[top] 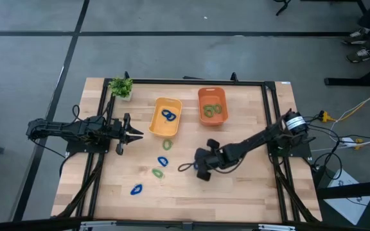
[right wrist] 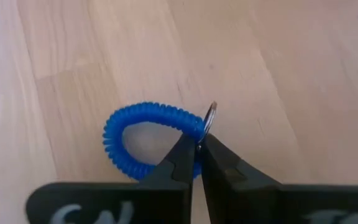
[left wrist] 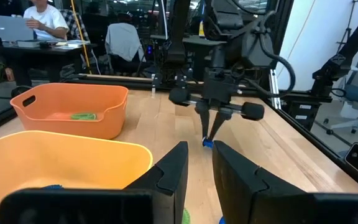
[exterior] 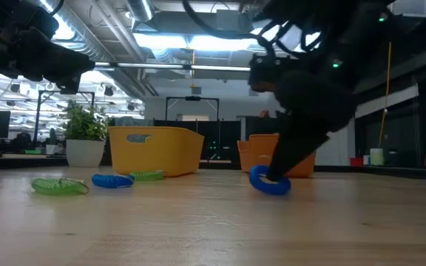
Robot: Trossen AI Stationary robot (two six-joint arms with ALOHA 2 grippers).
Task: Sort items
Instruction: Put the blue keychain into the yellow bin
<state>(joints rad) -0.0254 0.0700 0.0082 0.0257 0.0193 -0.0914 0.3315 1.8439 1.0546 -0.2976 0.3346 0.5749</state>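
My right gripper (top: 201,171) stands low over the middle of the table, shut on a blue coil ring (right wrist: 143,138), which also shows in the low view (exterior: 270,181). Loose on the wood to its left lie a green ring (top: 166,144), a blue ring (top: 162,160), a green ring (top: 158,172) and a blue ring (top: 136,189). The yellow tray (top: 166,117) holds blue rings and the orange tray (top: 212,106) holds green ones. My left gripper (top: 133,133) hovers open just left of the yellow tray and touches nothing. My right gripper pinches the blue coil ring between its two fingertips (right wrist: 182,155), at the stretch of coil beside the small metal ring (right wrist: 210,116). The fingers come from above, pointing down and lying across the coil. The ring's lower edge (exterior: 271,191) is on the table top.
A small potted plant (top: 121,87) stands at the far left corner. The two trays sit side by side at the far middle. Black rails (top: 272,135) frame the table. Bare wood lies along the near edge and to the near right. A person sits in the room beyond (left wrist: 42,22).
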